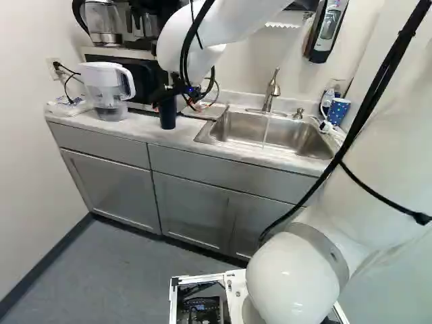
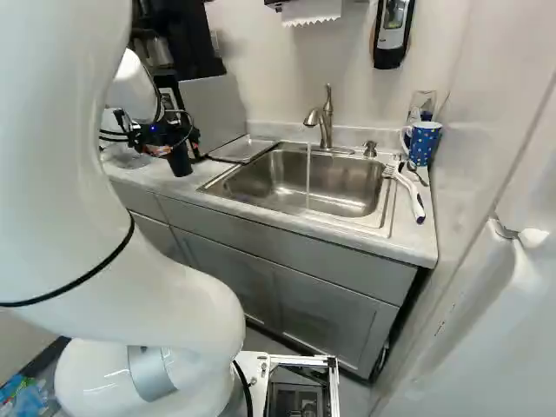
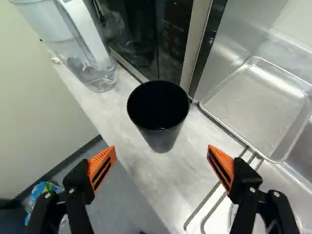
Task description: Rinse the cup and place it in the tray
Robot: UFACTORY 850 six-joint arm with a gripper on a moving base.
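On the counter (image 3: 117,114), between the water pitcher (image 3: 85,46) and the metal tray (image 3: 256,105), we find the dark cup (image 3: 159,117) standing upright, its mouth up and its long axis vertical, narrowing toward the foot. From the gripper (image 3: 162,148), it lies ahead and nearly centred on the gap; that line is what our next move turns on. The two orange-padded fingers are spread wide, one toward each flank of the cup, with no contact that we can see. We have only one arm here, so it does the reaching.

We judge this to be the approach for a grasp, early in the job: rinsing and placing both lie ahead. We should keep the cup centred, advance, then close on its sides evenly; coming in off-centre could push a pad against the wall and tip it. The taper may also let it slip if we pinch too low.

Just behind the cup stands a dark-fronted appliance (image 3: 168,36), leaving little room to overshoot. Past the tray, water (image 2: 308,169) runs from the faucet (image 2: 327,122) into the sink (image 2: 347,182), ready for rinsing. Beyond that sit a brush (image 2: 410,189) and a dotted blue mug (image 2: 423,143).
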